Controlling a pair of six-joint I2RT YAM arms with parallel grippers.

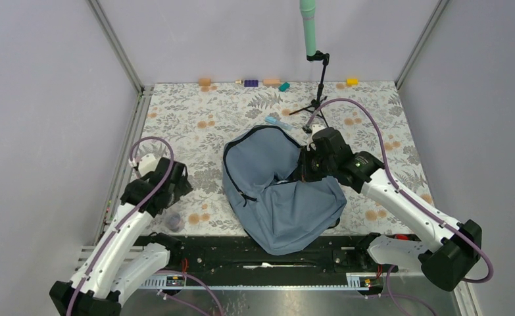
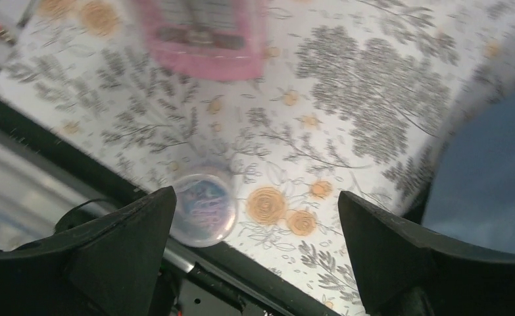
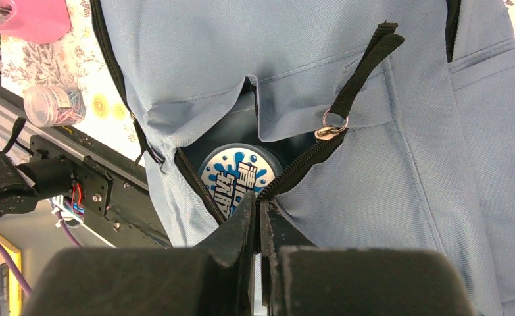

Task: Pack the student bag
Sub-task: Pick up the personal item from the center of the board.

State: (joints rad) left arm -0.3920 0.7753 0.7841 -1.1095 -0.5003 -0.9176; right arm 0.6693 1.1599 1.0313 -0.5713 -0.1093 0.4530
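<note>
Soft grey-blue fabric backpack [image 1: 277, 210], mid-frame: floppy, prob. light, best grabbed by zipper rim, where right jaws are pinched on it. Left jaws spread wide.

Matt cloth, shiny fittings, clear plastic

The student bag [image 3: 386, 158] is matt grey-blue woven cloth. Its zipper [image 3: 300, 168] is black and toothed, and its strap [image 3: 366, 69] is ribbed black webbing with a shiny metal ring [image 3: 332, 126]. Inside it, a round lid [image 3: 236, 176] looks glossy and printed, perhaps plastic. The tub [image 3: 52, 105] is clear plastic. The floral table cover [image 2: 373, 85] is smooth and printed.
</note>
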